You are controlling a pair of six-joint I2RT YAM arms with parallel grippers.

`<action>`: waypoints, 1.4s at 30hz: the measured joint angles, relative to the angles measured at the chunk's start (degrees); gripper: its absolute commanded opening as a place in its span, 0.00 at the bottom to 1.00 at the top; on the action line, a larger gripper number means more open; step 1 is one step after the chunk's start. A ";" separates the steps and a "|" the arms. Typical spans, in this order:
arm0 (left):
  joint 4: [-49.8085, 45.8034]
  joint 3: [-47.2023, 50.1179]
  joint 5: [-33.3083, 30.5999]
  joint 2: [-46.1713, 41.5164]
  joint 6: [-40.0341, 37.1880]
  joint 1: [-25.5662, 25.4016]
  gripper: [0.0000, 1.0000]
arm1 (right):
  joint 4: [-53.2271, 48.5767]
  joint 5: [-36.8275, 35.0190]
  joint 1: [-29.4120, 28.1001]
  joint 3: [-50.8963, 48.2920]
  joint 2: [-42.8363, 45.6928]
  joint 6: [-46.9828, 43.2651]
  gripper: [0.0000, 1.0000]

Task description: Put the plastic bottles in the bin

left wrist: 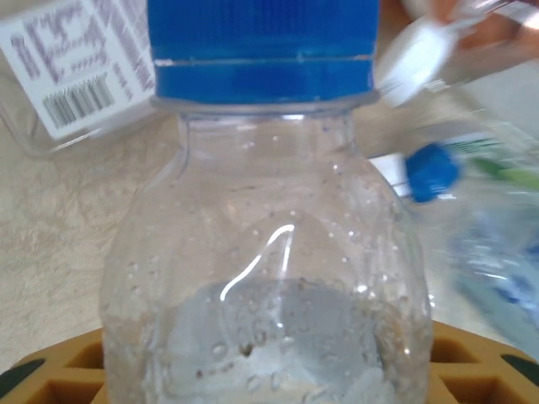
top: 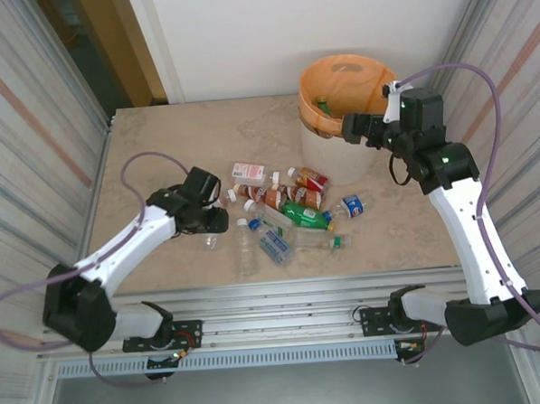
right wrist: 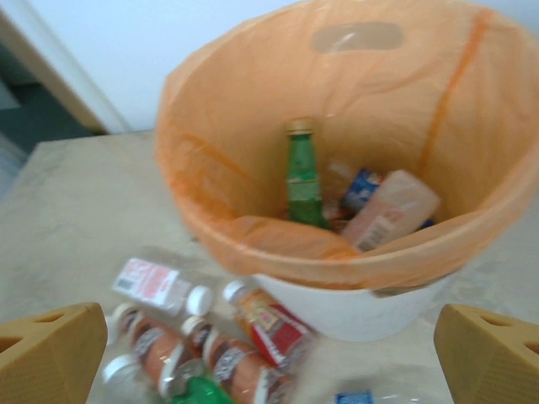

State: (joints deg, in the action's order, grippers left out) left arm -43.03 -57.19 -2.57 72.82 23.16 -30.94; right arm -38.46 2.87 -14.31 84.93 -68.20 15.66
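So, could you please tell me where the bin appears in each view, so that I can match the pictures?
Top external: the bin stands at the far right of the table, upper right of centre in the picture.
Right wrist: the bin takes the centre and upper right, its mouth open to the camera.
Shared landmark: the red-and-white labelled bottle, lying left of the bin in both.

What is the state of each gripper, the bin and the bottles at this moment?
left gripper: shut on a clear blue-capped bottle.
right gripper: open, empty, above the near side of the bin.
bin: upright, orange-lined, holds several bottles.
green bottle in the bin: standing, capped.
loose bottles on the table: lying on their sides, capped.
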 measured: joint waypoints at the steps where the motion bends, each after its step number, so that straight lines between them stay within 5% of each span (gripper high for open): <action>1: 1.07 0.13 0.35 -1.95 -0.31 -0.42 0.46 | 0.44 1.70 -0.39 -0.59 0.44 0.35 0.99; 7: 14.69 2.73 6.93 -11.47 -2.89 -2.82 0.44 | 5.01 15.72 -4.55 -2.78 1.01 2.97 0.91; 16: 34.01 3.21 21.38 -8.07 -4.55 -4.74 0.44 | 12.24 30.08 -12.87 -2.67 -4.50 5.16 0.75; 24: 40.41 0.94 27.82 -3.48 -4.96 -7.74 0.44 | 13.90 33.24 -16.17 -0.85 -10.51 5.29 0.65; 35: 43.30 0.09 29.09 -3.08 -4.94 -8.57 0.44 | 14.12 33.51 -18.40 -0.02 -14.95 5.35 0.53; 42: 42.84 0.00 28.48 -2.67 -4.74 -8.57 0.45 | 14.25 34.03 -19.02 1.20 -16.20 4.72 0.16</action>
State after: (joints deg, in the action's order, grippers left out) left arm -0.19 -57.19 25.91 70.15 18.41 -39.51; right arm -24.21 36.91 -33.32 86.13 -84.40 20.38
